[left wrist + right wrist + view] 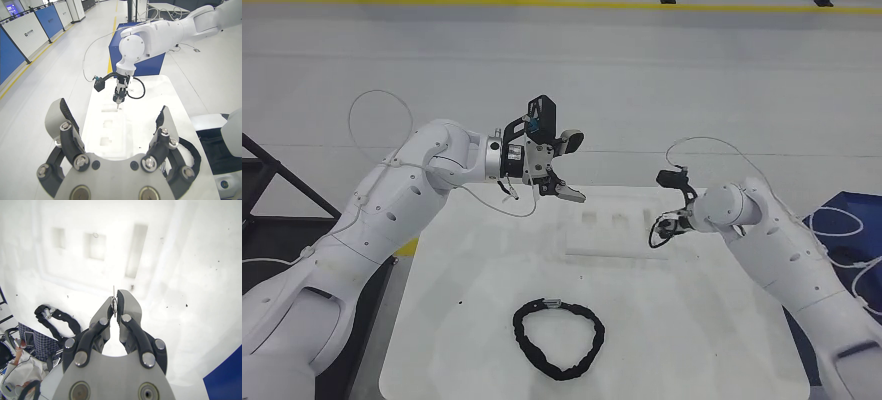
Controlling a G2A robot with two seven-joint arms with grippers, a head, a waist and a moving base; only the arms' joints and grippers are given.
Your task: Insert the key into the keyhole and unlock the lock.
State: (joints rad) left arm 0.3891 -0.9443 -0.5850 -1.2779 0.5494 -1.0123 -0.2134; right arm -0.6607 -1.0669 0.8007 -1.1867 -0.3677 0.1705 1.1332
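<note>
Starting with the white foam tray (607,250) at the far part of the counter (722,330): three pockets cut in a row, two squarish and one long slot (136,251). In the middle pocket (96,247), a small metal ring (95,235) up against one end.

Now the right pincer (115,296), down low over the slot end of the tray, clamped tight on the key (113,302). Flat blade held edge-on between the pads (121,306), tip poking out past them and aimed at the foam just by the slot. Touching the foam or just clear of it, hard to say. Wrist bent steeply downward.

Across from it, the left pincer (575,167), held high at the far edge of the counter by the tray's other end, turned sideways to face the right arm, spread wide apart.

And the black chain lock (64,317), lying in a closed loop on the counter near the front edge, well apart from the tray, silver lock body (48,313) at the far side of the loop.
</note>
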